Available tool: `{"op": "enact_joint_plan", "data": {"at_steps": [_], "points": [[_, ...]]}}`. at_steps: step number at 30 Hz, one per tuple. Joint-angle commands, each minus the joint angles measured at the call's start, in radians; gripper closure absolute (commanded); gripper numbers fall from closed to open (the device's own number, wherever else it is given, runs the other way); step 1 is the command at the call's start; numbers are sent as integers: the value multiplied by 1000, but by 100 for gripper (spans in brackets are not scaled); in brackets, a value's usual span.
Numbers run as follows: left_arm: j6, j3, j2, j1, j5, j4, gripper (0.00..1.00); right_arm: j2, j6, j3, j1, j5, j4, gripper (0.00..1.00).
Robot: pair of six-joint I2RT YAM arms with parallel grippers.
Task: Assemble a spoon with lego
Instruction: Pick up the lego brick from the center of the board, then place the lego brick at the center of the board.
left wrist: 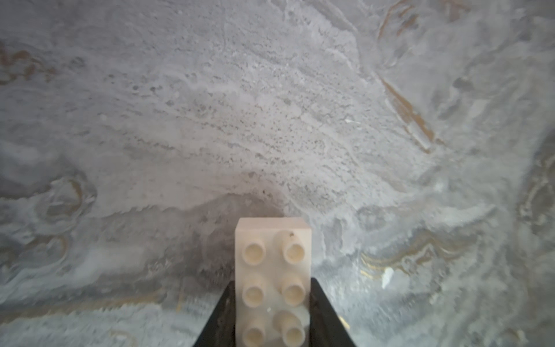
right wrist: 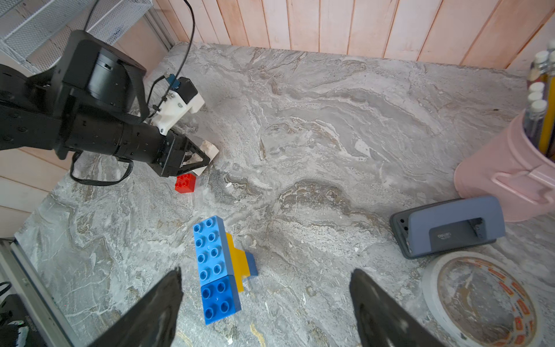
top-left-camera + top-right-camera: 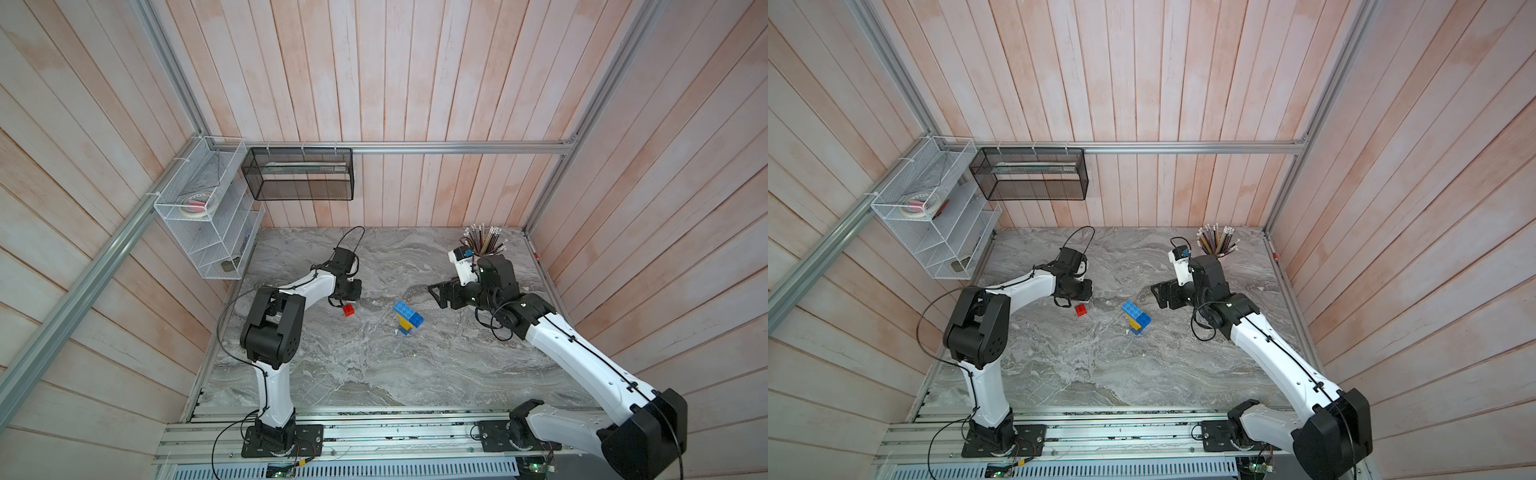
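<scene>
left wrist: white brick (image 1: 272, 264) in left claw (image 1: 272, 281)

Robot lab test cell, clearly: a marble-look tabletop (image 3: 374, 374) is boxed in by plank walls (image 3: 415, 75) and aluminium framing (image 3: 457, 147), arms (image 3: 274, 395) are bolted to a rail (image 3: 395, 434), wire baskets (image 3: 183, 232) are hung well beyond the jaws.

Blue-yellow spoon (image 3: 408, 316) upright, red brick (image 3: 349, 310) nearby
</scene>
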Motion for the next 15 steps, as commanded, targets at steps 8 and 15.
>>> {"op": "enact_joint_plan", "data": {"at_steps": [8, 15], "points": [[-238, -351, -463, -182, 115, 26, 63, -96, 66, -23, 199, 129, -90, 11], [-509, -645, -583, -353, 45, 127, 62, -157, 160, -42, 344, 227, -131, 11]]}}
